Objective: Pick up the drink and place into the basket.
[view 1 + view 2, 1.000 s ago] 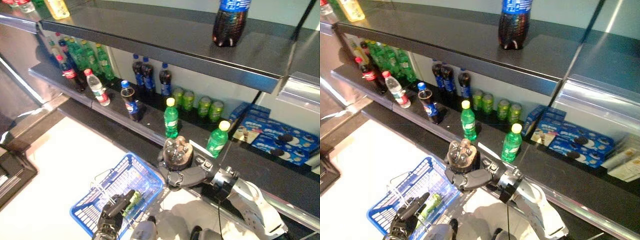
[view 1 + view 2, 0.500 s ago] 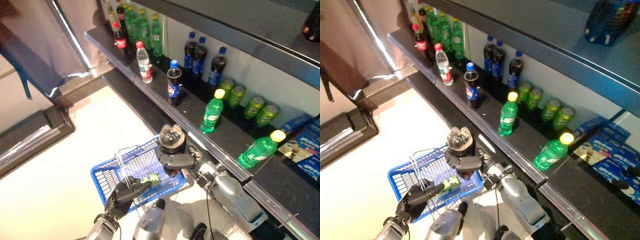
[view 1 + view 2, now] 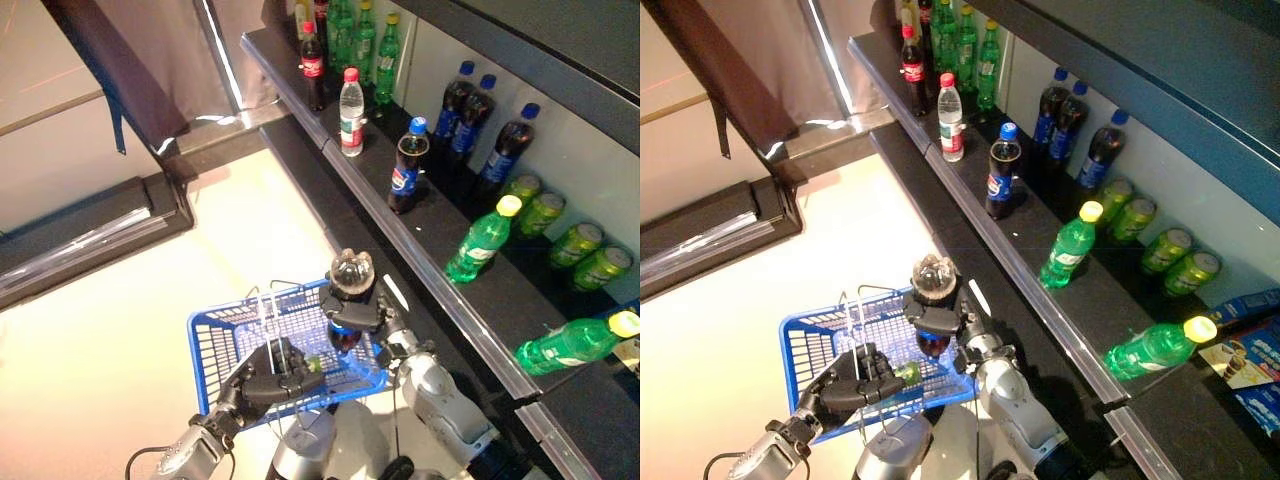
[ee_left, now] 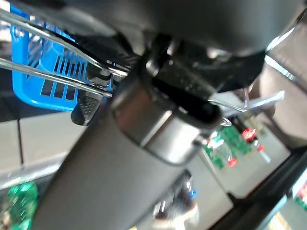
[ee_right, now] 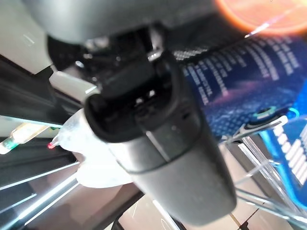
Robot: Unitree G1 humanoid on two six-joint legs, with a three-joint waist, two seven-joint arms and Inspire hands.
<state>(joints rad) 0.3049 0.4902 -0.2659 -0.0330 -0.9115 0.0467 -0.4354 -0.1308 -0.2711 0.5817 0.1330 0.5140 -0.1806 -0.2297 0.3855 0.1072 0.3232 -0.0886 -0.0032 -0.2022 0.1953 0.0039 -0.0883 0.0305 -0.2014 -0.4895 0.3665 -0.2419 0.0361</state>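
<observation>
A dark shelf (image 3: pixel 430 245) carries cola bottles (image 3: pixel 483 130), a water bottle (image 3: pixel 350 97), green soda bottles (image 3: pixel 362 40) and green cans (image 3: pixel 575 255); one green bottle (image 3: pixel 570 341) stands upright near the edge

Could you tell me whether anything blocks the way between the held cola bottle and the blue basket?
Nothing visible does. The right hand holds the cola bottle upside down right over the blue basket; only its raised wire handles, gripped by the left hand, stand beside it.
</observation>
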